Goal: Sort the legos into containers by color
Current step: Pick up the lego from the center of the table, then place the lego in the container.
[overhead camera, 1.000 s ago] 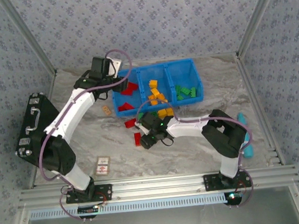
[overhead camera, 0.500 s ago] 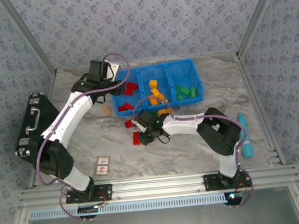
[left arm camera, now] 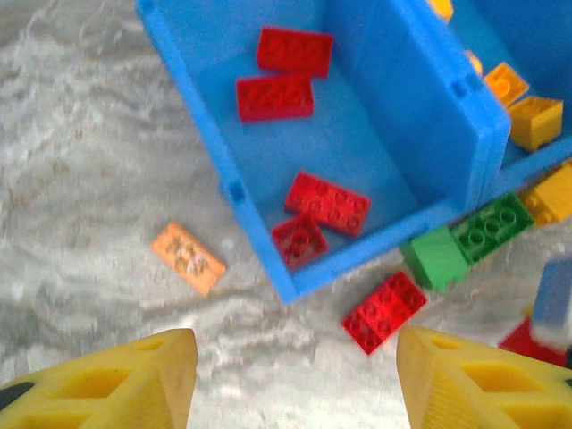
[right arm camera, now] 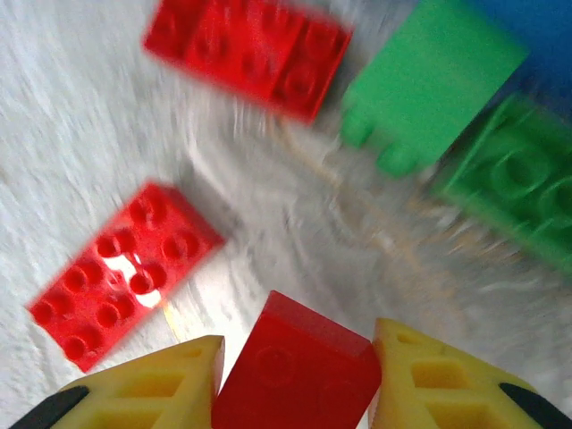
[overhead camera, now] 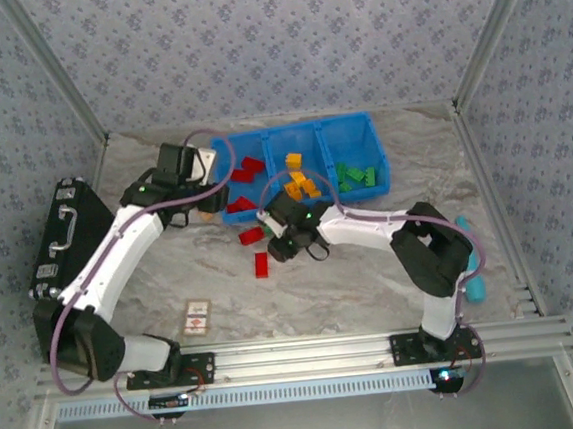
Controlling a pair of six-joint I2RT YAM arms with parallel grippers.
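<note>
Bricks are only partly sorted, as I see it from above the rig. The blue bin (overhead camera: 329,122) sits at the far middle of the table (overhead camera: 372,277), its three compartments side by side. It holds red bricks (overhead camera: 247,170) on the left, orange bricks (overhead camera: 298,176) in the middle and green bricks (overhead camera: 358,176) on the right. Four red ones lie flat in the left compartment (left arm camera: 375,134).

The left gripper (left arm camera: 295,357) hangs over the table at the bin's near left corner. Its yellow fingers (left arm camera: 134,375) stand wide apart with nothing between them. A small tan tile (left arm camera: 188,259) lies on the table just left of the bin wall. Two loose green bricks (left arm camera: 490,228) lie just outside the bin's near wall, with a loose red brick (left arm camera: 384,311) just nearer than them.

The right gripper (overhead camera: 281,243) is low over the table, just on the near side of the bin. It is closed in on a held red brick (right arm camera: 299,375), which sits squeezed between both fingers. I cannot tell whether that brick is off the table. Another red brick (overhead camera: 262,265) lies flat a little nearer.

A black case (overhead camera: 62,234) stands at the left edge. A printed card (overhead camera: 197,316) lies near the front and a teal tool (overhead camera: 472,269) at the right edge.
</note>
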